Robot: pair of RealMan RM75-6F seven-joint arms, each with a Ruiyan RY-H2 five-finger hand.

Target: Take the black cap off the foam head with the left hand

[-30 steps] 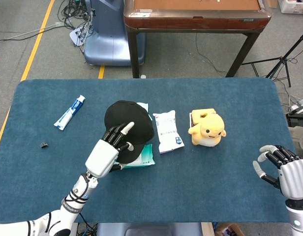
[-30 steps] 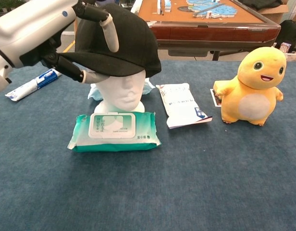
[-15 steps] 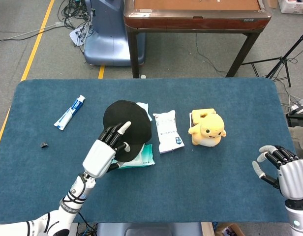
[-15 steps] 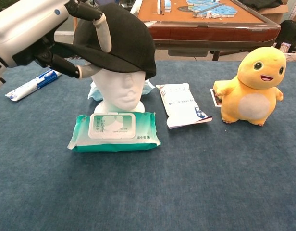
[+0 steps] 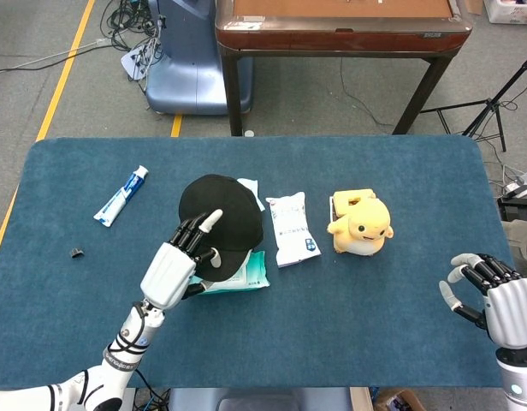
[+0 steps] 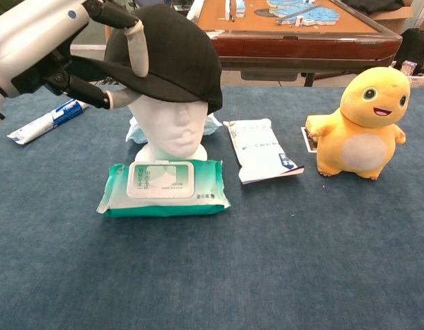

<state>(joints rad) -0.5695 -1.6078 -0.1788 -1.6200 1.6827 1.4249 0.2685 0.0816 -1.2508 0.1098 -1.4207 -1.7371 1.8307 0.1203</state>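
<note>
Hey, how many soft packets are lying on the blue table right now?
2. A green wipes pack lies flat in front of the foam head. A white packet lies between the foam head and the yellow plush toy. Something pale blue behind the head is mostly hidden.

Black cloth cap (image 6: 172,55): matt, soft weave. White foam head (image 6: 172,130): matt, finely grained. Blue table (image 6: 281,261) cover: short-pile cloth, dull. Green wipes pack (image 6: 164,187): glossy plastic film, smooth white lid. Yellow plush dinosaur toy (image 6: 363,124): fuzzy fabric. Left robot hand (image 5: 174,267): smooth white plastic shell, black fingers (image 5: 188,233).
</note>
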